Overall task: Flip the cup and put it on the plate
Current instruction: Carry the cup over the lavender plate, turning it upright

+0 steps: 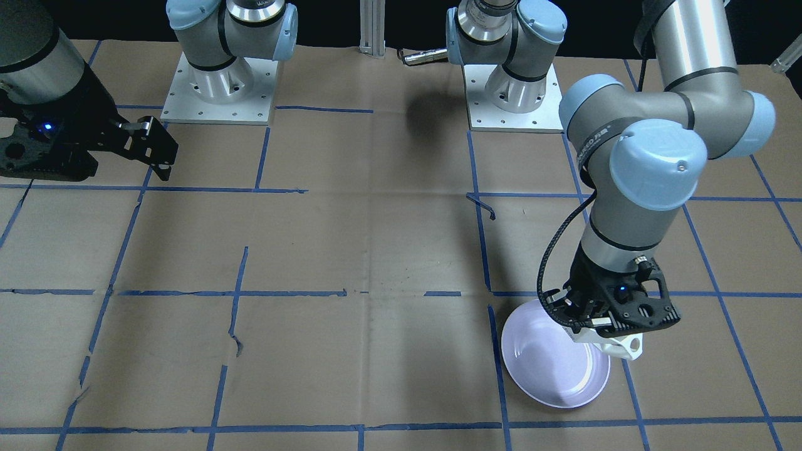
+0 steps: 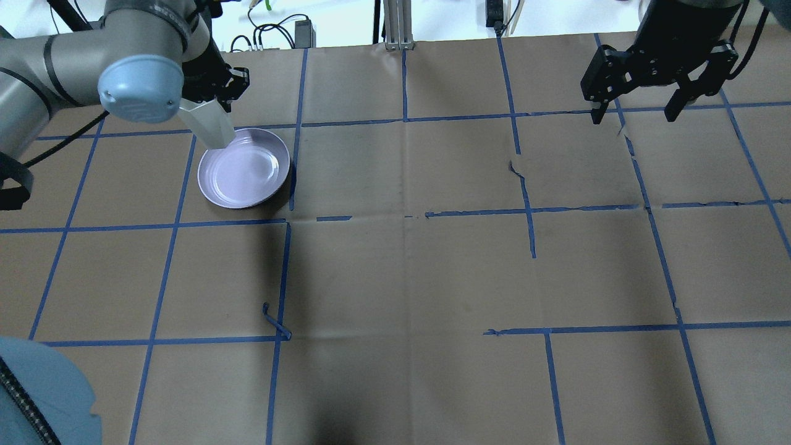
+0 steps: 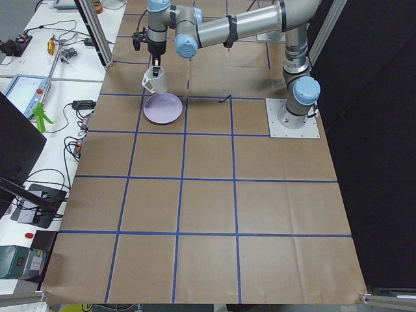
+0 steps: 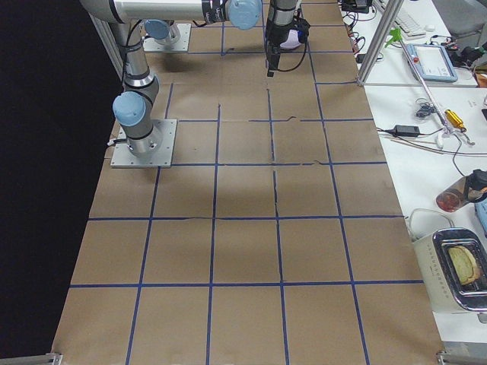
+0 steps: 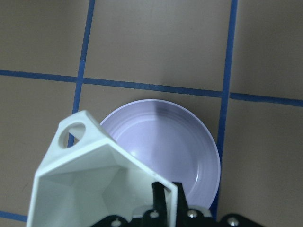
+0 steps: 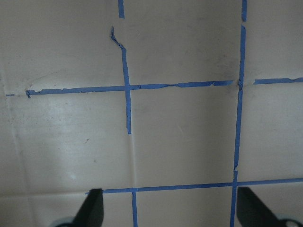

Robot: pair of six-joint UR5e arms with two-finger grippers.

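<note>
My left gripper [image 1: 596,327] is shut on the rim wall of the white faceted cup [image 1: 613,345], one finger [image 5: 162,204] inside the mouth. The cup [image 5: 90,182] hangs tilted with its open mouth towards the wrist and its handle pointing away. It is held over the edge of the pale lavender plate [image 1: 551,366], which lies on the table [image 2: 244,170] and is otherwise bare. The side view shows the cup [image 3: 155,79] just above the plate [image 3: 162,108]. My right gripper [image 2: 636,111] is open and empty, high over the far side of the table, its fingertips [image 6: 93,208] spread wide.
Brown paper with a blue tape grid [image 2: 405,213] covers the table. The two arm bases [image 1: 219,94] stand at the robot's edge. Benches with tools and a screen [image 3: 23,91] line the operators' side beyond the table edge.
</note>
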